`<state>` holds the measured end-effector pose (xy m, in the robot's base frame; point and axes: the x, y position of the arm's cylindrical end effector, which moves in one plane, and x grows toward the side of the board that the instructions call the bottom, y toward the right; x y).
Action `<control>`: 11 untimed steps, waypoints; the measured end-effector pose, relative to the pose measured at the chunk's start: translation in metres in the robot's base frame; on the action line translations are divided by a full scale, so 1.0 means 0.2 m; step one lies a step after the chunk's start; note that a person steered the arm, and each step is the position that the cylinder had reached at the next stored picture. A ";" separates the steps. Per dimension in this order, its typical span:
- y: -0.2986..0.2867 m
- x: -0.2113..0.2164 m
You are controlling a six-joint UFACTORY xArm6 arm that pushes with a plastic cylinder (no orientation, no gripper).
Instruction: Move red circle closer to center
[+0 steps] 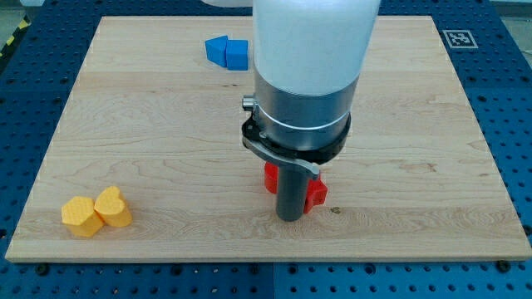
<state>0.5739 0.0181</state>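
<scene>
My tip (288, 218), a bare rod holding nothing, sits against the red blocks (315, 193); their shapes are hidden, so I'd nudge gently toward the view's top.

A robotics lab: wooden board (150, 124) on a blue perforated bench (515, 124), fiducial marker (458, 38) alongside.

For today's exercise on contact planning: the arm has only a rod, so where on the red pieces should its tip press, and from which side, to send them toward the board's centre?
Press the face toward the view's bottom, pushing toward the view's top. The red pieces sit below the wooden board's centre, mostly hidden behind the rod, so I cannot tell which is the circle. My tip already stands at their lower edge.
</scene>
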 end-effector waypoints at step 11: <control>0.00 -0.55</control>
